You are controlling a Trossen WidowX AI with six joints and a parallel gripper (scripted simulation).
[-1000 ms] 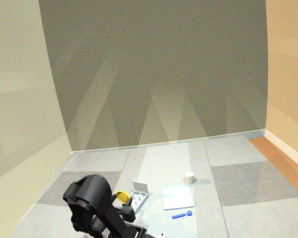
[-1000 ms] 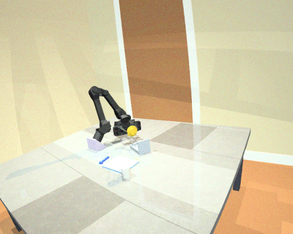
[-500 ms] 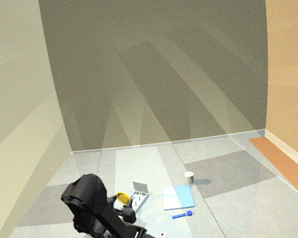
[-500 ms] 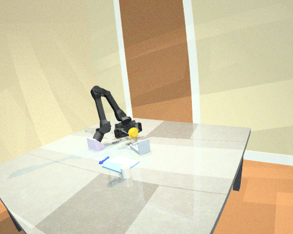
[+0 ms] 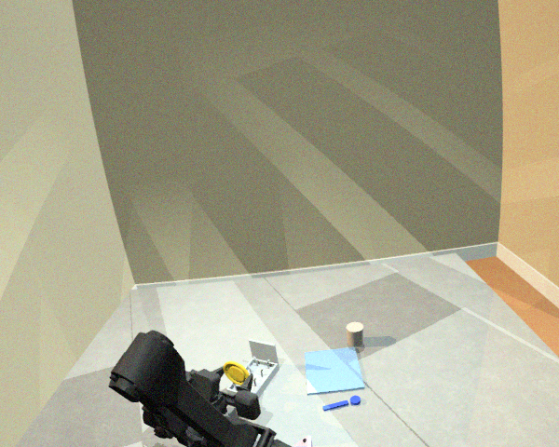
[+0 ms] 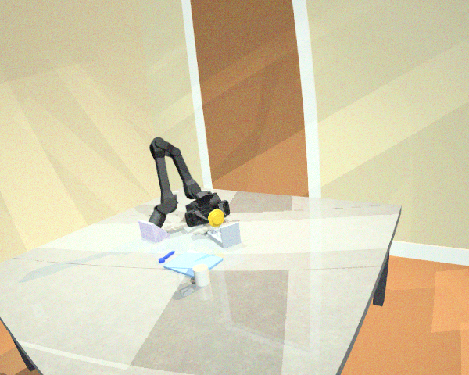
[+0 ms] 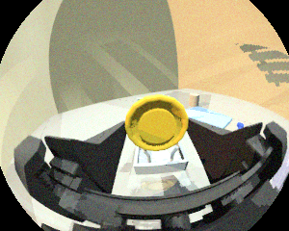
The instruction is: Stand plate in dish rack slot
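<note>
The round yellow plate (image 5: 236, 372) (image 6: 216, 217) (image 7: 157, 126) is held at its rim between the two fingers of my gripper (image 5: 236, 375) (image 6: 216, 218) (image 7: 156, 122), which is shut on it. The plate stands steeply on edge, one face toward the wrist view, and is off the table. The pale grey dish rack (image 5: 263, 352) (image 6: 230, 234) (image 7: 161, 166) has a tall panel at its far end and small rails inside. In the wrist view the plate is in front of the rack and hides its far part. In the exterior view it appears above the rack's near-arm end. Its exact height over the rails is unclear.
A light blue square board (image 5: 334, 371) (image 6: 194, 261) (image 7: 212, 118) lies beside the rack. A white cylinder (image 5: 354, 335) (image 6: 201, 275) (image 7: 194, 100) stands by its edge. A blue spoon-like item (image 5: 334, 405) (image 6: 168, 255) lies near it. A lilac wedge-shaped object (image 6: 148, 232) stands by the arm's base.
</note>
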